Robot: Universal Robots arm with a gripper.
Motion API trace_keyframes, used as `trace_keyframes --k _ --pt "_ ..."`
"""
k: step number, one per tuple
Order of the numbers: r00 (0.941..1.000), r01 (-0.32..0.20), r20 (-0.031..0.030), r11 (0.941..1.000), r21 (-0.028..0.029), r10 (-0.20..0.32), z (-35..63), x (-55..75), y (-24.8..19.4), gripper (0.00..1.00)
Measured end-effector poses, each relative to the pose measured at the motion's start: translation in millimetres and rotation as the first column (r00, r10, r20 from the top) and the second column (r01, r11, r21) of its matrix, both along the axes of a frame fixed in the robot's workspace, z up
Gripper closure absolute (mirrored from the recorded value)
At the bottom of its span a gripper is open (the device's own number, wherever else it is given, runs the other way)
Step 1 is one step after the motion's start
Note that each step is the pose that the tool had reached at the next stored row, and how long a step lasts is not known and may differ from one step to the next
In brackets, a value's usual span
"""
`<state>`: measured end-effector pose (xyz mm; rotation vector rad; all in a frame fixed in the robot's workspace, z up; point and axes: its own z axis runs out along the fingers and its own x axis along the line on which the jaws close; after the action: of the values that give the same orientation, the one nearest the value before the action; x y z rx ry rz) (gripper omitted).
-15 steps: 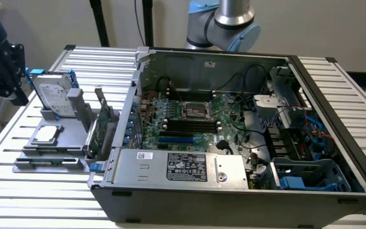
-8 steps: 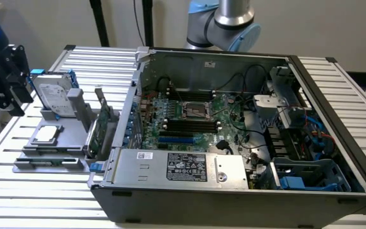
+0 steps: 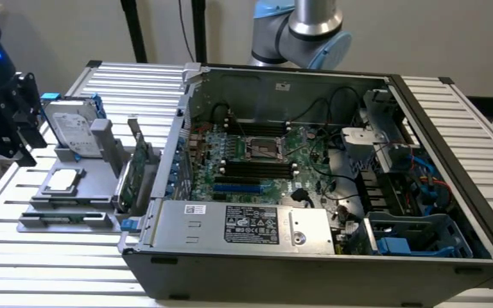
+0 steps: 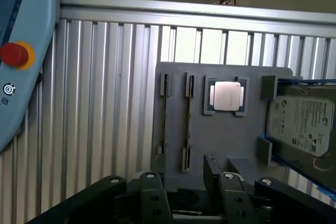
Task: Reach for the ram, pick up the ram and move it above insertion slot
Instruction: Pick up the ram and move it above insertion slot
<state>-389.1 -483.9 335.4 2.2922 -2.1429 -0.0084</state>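
Closest to the wrist camera, the gripper (image 4: pixel 181 177) is spread open, with nothing between its dark fingers (image 4: pixel 227 184).

Just beyond them lies the gray fixture tray (image 4: pixel 226 145). It has two long narrow grooves side by side. We take the ram (image 4: pixel 188 124) to be the thin dark line standing on edge in the groove nearer the processor chip (image 4: pixel 227 96). Seen edge-on, we cannot be sure which groove it is in.

Handling, as we judge it:
- The ram should be light, stiff and thin.
- It would be fragile at the chips and the contact edge, and likely to twist if pinched off-centre.
- The best hold is across the two flat faces near mid-length on the exposed upper edge, with the fingers straddling the stick and lifting straight out of the groove.

Pose: the wrist hangs over the open end of the tray and points straight down, with the hard drive (image 4: pixel 302 119) off to the right. The fingers are short of the grooves and touch nothing. In the exterior view, the arm (image 3: pixel 305 29) shows at the far left edge.

Farther off, inside the case, the insertion slot (image 3: pixel 255 168) is one of several black sockets on the board. It is well apart from the tray, past the upright green card (image 3: pixel 135 173).
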Motion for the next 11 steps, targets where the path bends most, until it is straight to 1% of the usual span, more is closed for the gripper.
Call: trace_keyframes --k 11 --pt "0.9998 -0.021 0.0000 0.9998 0.0000 0.021 -20.1 0.0 -10.2 0.58"
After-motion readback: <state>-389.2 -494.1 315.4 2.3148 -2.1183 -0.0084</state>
